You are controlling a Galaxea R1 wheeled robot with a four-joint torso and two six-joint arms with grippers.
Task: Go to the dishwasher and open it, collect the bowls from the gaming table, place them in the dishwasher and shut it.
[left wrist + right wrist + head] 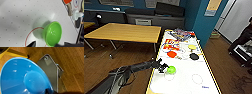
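The gaming table [184, 85] has a white top with red-orange graphics and yellow edges. My left arm reaches in over its near left side. My left gripper [163, 68] is at a green bowl [171, 69], which stands on the table at a red circle. In the left wrist view the green bowl [53, 34] stands upright beside its shadow, its rim at my gripper [50, 44]. Close up in the right wrist view is a blue bowl [22, 77], held at its rim by my right gripper [50, 91] over the wooden floor.
Red [171, 54], yellow [192, 47] and black [194, 56] paddles lie mid-table, with a white pusher [76, 14] nearby. A plain yellow-topped table [124, 32] stands to the left. A teal pillar [204, 22] rises beyond. A person [244, 37] is at the right.
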